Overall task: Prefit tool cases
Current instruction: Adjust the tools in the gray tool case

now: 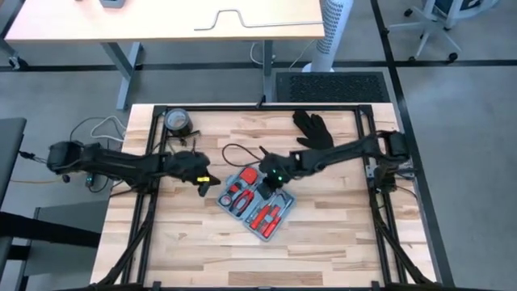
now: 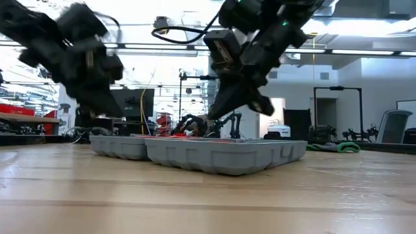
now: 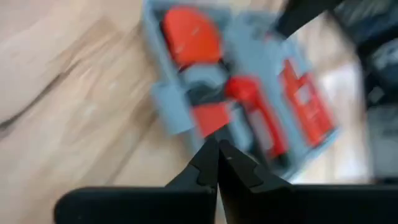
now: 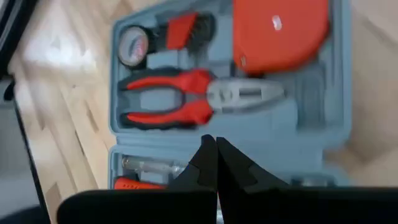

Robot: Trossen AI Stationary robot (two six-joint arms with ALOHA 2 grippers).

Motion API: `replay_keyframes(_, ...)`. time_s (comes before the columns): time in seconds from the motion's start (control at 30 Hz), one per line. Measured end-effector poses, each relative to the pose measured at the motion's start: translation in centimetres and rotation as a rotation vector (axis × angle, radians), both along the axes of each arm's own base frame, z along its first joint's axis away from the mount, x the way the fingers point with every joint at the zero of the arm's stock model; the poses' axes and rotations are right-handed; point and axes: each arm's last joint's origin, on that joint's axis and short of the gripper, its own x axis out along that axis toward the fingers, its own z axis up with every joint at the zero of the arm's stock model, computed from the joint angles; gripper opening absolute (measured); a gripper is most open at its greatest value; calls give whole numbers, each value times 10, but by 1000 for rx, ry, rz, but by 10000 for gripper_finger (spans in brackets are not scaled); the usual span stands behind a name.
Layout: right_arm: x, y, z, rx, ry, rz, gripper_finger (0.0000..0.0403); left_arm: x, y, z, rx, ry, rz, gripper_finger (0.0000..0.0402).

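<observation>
The tool case (image 1: 257,202) lies open on the desk (image 1: 339,234), tools seated. The right pincer (image 1: 269,187) hovers above it and the left pincer (image 1: 203,186) beside it, both pressed together. Closing the lid likely comes next.

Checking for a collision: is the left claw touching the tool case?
Apart. The high view shows bare wood between the left claw and the tool case.

Grey floor (image 1: 65,97) around wooden table (image 1: 323,242). Light desk (image 1: 161,20) at 12 o'clock, white fan column (image 1: 337,32) at 1, office chair (image 1: 440,24) at 2. Bright ceiling lights (image 2: 364,26).
</observation>
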Motion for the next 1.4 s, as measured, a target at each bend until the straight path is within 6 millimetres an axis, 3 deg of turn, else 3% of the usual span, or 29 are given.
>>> replay_keyframes(0.27, 27, -37, -10, -34, -43, 193, 0, -7, -35, 4, -75, -56, 163, 0)
replay_keyframes(0.63, 74, -35, -5, -82, -45, 356, 0, 5, -43, -38, -85, 159, 248, 0)
replay_keyframes(0.83, 74, -29, -4, -72, -33, 389, 0, 34, -50, -41, -161, 11, 137, 0)
replay_keyframes(1.1, 64, -13, -10, -76, 77, 475, 0, 76, -59, -44, -129, 16, 10, 0)
replay_keyframes(1.4, 61, 5, -10, -111, 106, 532, 0, 78, -60, -41, -111, 38, -19, 0)
